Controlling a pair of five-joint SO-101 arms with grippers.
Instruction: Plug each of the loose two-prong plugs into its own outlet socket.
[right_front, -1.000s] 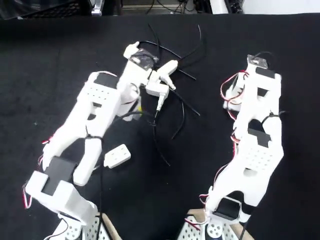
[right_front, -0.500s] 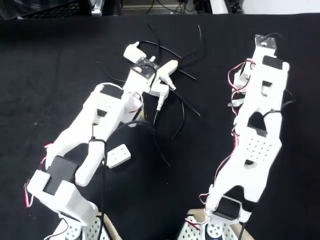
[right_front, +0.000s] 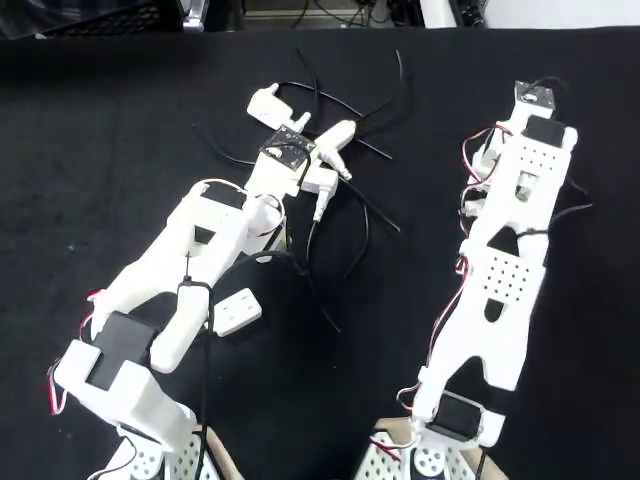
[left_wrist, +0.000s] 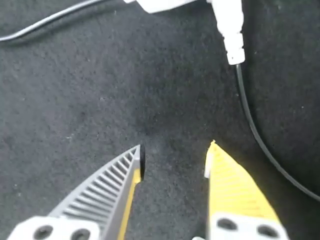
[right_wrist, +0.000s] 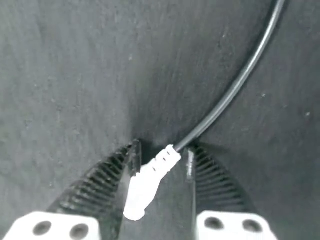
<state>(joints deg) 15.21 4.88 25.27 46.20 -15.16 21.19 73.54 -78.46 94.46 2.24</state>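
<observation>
high: left arm lies over white plugs (right_front: 337, 133) and black cords (right_front: 345, 215) at mid-table; a socket block (right_front: 235, 312) rests beside it | left wrist: left gripper (left_wrist: 172, 157) partly open over the black cloth (left_wrist: 75, 100), empty, corded plug (left_wrist: 232, 30) ahead | right wrist: right gripper (right_wrist: 162, 148) narrowly parted astride a small plug (right_wrist: 150, 182), not pinching it

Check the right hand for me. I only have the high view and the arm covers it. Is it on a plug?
Observer: In the right wrist view, a white plug lies between the fingers of the right hand. The hand is open, not clamped on it.
Operator: Left one?
Observer: The left hand is open and empty over bare black cloth.
Operator: Anything near it?
Observer: A second plug with its black cable lies just beyond the fingertips, untouched.
</observation>
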